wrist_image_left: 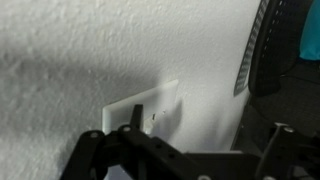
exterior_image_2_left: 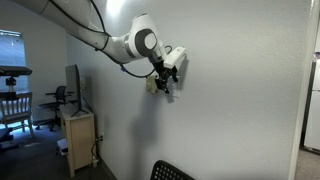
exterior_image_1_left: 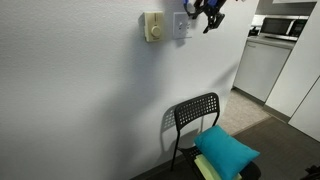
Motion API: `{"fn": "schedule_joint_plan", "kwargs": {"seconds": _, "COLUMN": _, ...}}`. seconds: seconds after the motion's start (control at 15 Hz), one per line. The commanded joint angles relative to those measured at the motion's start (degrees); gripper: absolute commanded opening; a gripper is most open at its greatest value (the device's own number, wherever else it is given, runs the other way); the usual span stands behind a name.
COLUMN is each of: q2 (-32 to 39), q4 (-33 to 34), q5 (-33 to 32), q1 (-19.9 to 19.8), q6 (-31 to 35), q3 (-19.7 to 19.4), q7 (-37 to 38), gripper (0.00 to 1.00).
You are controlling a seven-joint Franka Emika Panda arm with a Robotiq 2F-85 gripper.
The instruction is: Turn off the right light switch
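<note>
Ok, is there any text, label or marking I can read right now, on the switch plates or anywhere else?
None readable.
Switch plate: plain white in the wrist view, no marking shows.
Cream plate: too small to tell.
Appliance on the far counter: any panel text is too small and blurred.

In both exterior views the camera stands back and looks slantwise along the wall from opposite sides, sharing the gripper at the right light switch. The wrist view sits close to that wall, facing the switch.
</note>
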Motion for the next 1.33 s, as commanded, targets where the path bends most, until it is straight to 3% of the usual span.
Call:
{"fn": "schedule_joint_plan", "kwargs": {"seconds": 0.0, "q2": 0.9, "q4": 1.1, "q5": -0.5, "q1": -1.3, "q6": -2.3, "q3": 0.8, "q7": 3.2, "gripper": 1.00}}
{"fn": "schedule_joint_plan", "kwargs": {"seconds": 0.53, "q2": 2.8, "q4": 2.3, "q5": 1.6, "q1": -1.1, "q6": -1.5, "q3": 3.2, "q7": 1.9, "gripper": 1.00}}
{"fn": "schedule_joint_plan", "kwargs": {"seconds": 1.27, "q2": 2.7, "q4": 3.8, "q5": 0.9, "q1": -1.3, "q6": -2.3, "q3": 3.0, "q7": 2.1, "gripper": 1.00}}
